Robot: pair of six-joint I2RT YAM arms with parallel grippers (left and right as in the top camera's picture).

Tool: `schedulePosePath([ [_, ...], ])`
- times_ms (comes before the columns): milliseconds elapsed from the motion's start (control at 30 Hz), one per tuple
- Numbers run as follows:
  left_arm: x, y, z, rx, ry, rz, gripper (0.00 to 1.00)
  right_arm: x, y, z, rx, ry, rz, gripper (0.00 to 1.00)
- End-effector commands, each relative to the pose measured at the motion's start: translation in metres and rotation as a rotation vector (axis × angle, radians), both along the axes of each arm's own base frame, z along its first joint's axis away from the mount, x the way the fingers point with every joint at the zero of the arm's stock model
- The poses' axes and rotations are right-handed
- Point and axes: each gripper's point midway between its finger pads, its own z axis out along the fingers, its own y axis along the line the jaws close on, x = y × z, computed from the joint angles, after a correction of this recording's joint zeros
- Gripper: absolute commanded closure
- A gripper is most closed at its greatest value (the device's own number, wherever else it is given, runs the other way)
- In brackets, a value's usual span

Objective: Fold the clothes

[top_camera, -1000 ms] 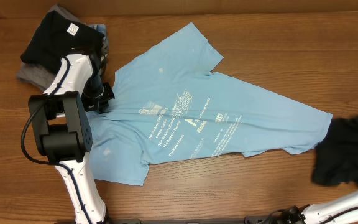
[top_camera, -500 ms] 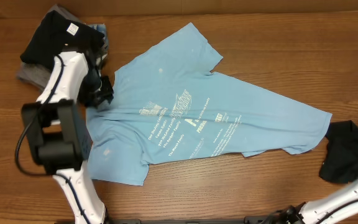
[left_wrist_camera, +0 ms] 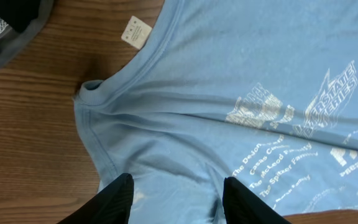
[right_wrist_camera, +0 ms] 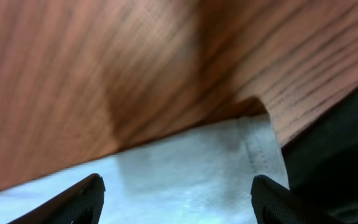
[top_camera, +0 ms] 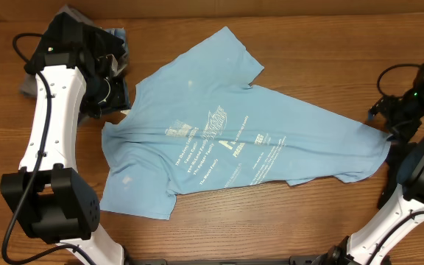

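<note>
Plainly, the light blue shirt lies spread face up and slantwise across the wooden tabletop, one sleeve toward the far edge and the hem toward the right side. White print covers its chest. In the left wrist view the lines are partly readable, seemingly "The McLeod Family" and "The Spitzer Family" under a slanted logo; the rest is too small to tell. A small white tag sits at the collar, its marks illegible.

The left claw hangs spread over the shirt just beside the collar, gripping nothing. The right claw is also spread, above the hem corner at the shirt's right end, where the stitched edge meets bare wood.

A pile of dark clothes, black over grey, sits at the far left corner, partly covered by the left arm.
</note>
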Motion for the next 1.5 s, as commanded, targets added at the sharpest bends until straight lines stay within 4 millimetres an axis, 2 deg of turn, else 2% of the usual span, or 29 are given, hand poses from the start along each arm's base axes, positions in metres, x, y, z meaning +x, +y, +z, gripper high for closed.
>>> schedulePosePath([
  [0,0.003,-0.004,0.010,-0.008,-0.041,-0.058,0.51,-0.007,0.006,-0.010,0.000,0.011,0.031,0.23],
  [100,0.006,-0.004,0.011,-0.007,-0.055,-0.059,0.51,-0.014,0.031,-0.023,0.102,0.007,0.080,0.30],
  [133,0.007,-0.003,0.011,-0.007,-0.056,-0.058,0.51,-0.018,0.035,-0.027,0.109,0.022,0.084,0.36],
  [200,0.006,-0.004,0.011,-0.010,-0.056,-0.059,0.51,-0.024,0.042,-0.036,0.117,0.036,0.093,0.52],
  [267,0.006,-0.004,0.011,-0.013,-0.056,-0.059,0.51,-0.023,0.042,-0.040,0.112,0.029,0.095,0.74],
  [333,0.007,-0.004,0.011,-0.013,-0.057,-0.059,0.51,-0.013,0.038,-0.036,0.093,-0.007,0.097,0.92],
  [367,0.007,-0.004,0.011,-0.012,-0.059,-0.059,0.51,-0.008,0.034,-0.032,0.078,-0.024,0.100,0.96],
  [433,0.007,-0.004,0.011,-0.012,-0.060,-0.060,0.51,0.010,0.026,-0.011,0.046,-0.086,0.114,0.96],
  [500,0.008,-0.004,0.011,-0.012,-0.061,-0.059,0.51,0.040,0.011,0.029,-0.014,-0.196,0.125,0.96],
  [567,0.009,-0.004,0.012,-0.012,-0.067,-0.060,0.50,0.075,-0.003,0.081,-0.081,-0.342,0.132,0.96],
  [633,0.011,-0.005,0.012,-0.013,-0.074,-0.060,0.50,0.116,-0.019,0.152,-0.171,-0.549,0.143,0.96],
  [700,0.012,-0.006,0.012,-0.023,-0.081,-0.061,0.51,0.146,-0.029,0.226,-0.240,-0.751,0.116,0.96],
  [733,0.013,-0.009,0.013,-0.036,-0.086,-0.064,0.50,0.154,-0.032,0.251,-0.257,-0.820,0.087,0.81],
  [767,0.014,-0.011,0.014,-0.051,-0.091,-0.066,0.50,0.160,-0.033,0.279,-0.265,-0.896,0.059,0.26],
  [800,0.015,-0.013,0.014,-0.063,-0.094,-0.069,0.50,0.162,-0.032,0.291,-0.264,-0.925,0.042,0.00],
  [833,0.015,-0.015,0.015,-0.075,-0.098,-0.071,0.50,0.161,-0.032,0.297,-0.262,-0.933,0.032,0.00],
  [900,0.016,-0.018,0.016,-0.089,-0.102,-0.073,0.50,0.154,-0.028,0.288,-0.238,-0.888,0.029,0.00],
  [1000,0.015,-0.018,0.016,-0.091,-0.097,-0.073,0.51,0.130,-0.019,0.260,-0.185,-0.744,0.018,0.00],
  [1133,0.012,-0.021,0.015,-0.092,-0.085,-0.081,0.50,0.088,-0.014,0.224,-0.160,-0.509,-0.020,0.01],
  [1200,0.010,-0.027,0.012,-0.090,-0.080,-0.116,0.50,0.068,-0.011,0.205,-0.151,-0.397,-0.032,0.16],
  [1267,0.006,-0.039,0.007,-0.090,-0.069,-0.169,0.50,0.053,-0.006,0.182,-0.113,-0.301,-0.035,0.26],
  [1400,-0.001,-0.072,-0.007,-0.087,-0.048,-0.282,0.51,0.041,0.002,0.132,-0.054,-0.196,-0.040,0.31],
  [1467,-0.006,-0.090,-0.018,-0.071,-0.035,-0.332,0.51,0.042,0.011,0.103,0.003,-0.186,-0.037,0.40],
])
